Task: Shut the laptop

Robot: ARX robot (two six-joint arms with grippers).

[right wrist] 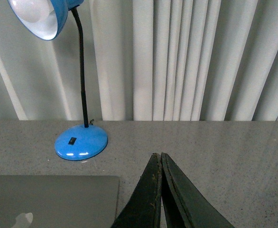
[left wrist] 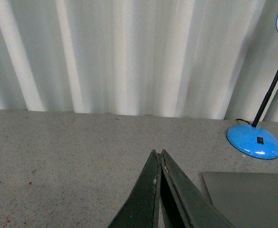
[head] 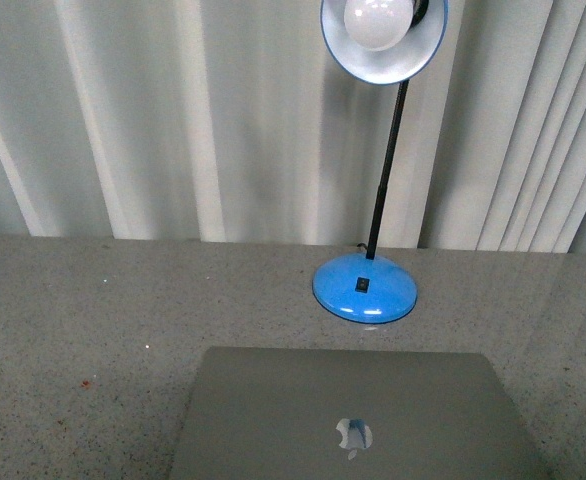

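The grey-silver laptop (head: 358,420) lies at the near middle of the speckled grey table, with its lid facing up and the apple logo (head: 353,436) showing. No keys or screen show. Its lid corner shows in the left wrist view (left wrist: 253,197) and its lid with the logo in the right wrist view (right wrist: 49,202). My left gripper (left wrist: 158,153) is shut and empty, over bare table to the left of the laptop. My right gripper (right wrist: 157,155) is shut and empty, over bare table to the right of it. Neither gripper shows in the front view.
A blue desk lamp stands just behind the laptop, with its round base (head: 365,288) on the table and its shade and bulb (head: 383,35) high above. White pleated curtains (head: 173,120) close off the far edge of the table (head: 93,320).
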